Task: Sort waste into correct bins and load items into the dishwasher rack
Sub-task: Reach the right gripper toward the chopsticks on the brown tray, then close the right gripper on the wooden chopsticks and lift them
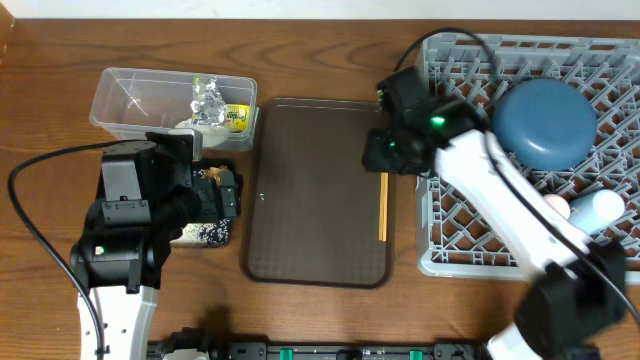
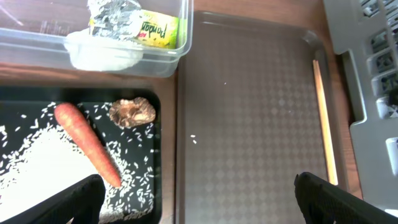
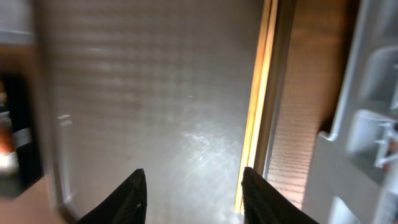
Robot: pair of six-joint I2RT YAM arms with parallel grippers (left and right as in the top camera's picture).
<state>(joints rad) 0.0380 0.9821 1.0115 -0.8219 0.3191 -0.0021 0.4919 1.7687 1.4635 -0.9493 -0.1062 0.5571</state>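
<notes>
Hovering over the brown serving tray [image 1: 310, 200], the right gripper [image 3: 193, 173] hangs with its jaws apart, the wooden chopsticks [image 3: 257, 106] lying just right of the gap in the wrist view. From overhead we see them stretched along the tray's right edge, close beside the dishwasher rack [image 1: 445, 240]; we cannot tell whether both sticks lie there or only one.

We judge the step in hand to be picking up the chopsticks for the rack. To do it well, we would shift the jaws toward the right of the frame until the sticks sit between them. We would then drop low enough to pinch thin wood off a flat surface, closing across the sticks near their middle so they lift level. The tray's raised rim runs right beside them and could block the outer finger.

At the right of the overhead frame the rack already carries the large blue bowl [image 1: 545, 122]. At lower left of the left wrist view, the black tray [image 2: 81, 94] holds the carrot [image 2: 87, 144], brown lump [image 2: 132, 112] and rice [image 2: 37, 162]. The clear tub [image 2: 180, 37] at upper left holds foil [image 2: 112, 14], wrapper [image 2: 155, 30] and tissue [image 2: 102, 53]. The left gripper [image 2: 198, 177] hangs above, jaws wide and empty.
</notes>
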